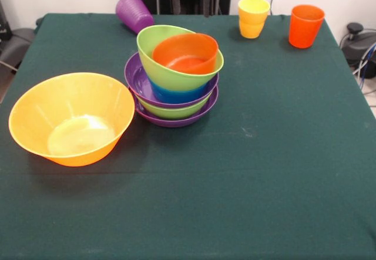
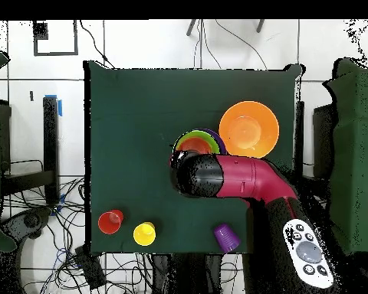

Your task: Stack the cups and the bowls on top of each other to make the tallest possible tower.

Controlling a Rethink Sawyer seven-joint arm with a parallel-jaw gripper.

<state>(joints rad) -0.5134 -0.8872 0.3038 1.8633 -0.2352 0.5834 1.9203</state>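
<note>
Cloth of dark green covers the table (image 1: 282, 172), and on it sit seven bowls and what look like four cups. One very large yellow-orange bowl (image 1: 70, 119) stands alone near the front view's left edge, just beside the tower (image 1: 174, 78). That tower holds six nested bowls: from the bottom, a wide purple, a green, a second purple, a small blue, a second green tilted, and a small red-orange bowl (image 1: 185, 53) on top. The ribbed purple cup (image 1: 134, 13) lies on its side at the far edge. Two yellow-orange cups (image 1: 253, 17) appear nested upright, and one orange-red cup (image 1: 305, 25) stands near them. Overhead, the red and black arm (image 2: 233, 178) reaches across above the tower, hiding part of it. The gripper itself can be made out in the front view, open and holding nothing.
</note>
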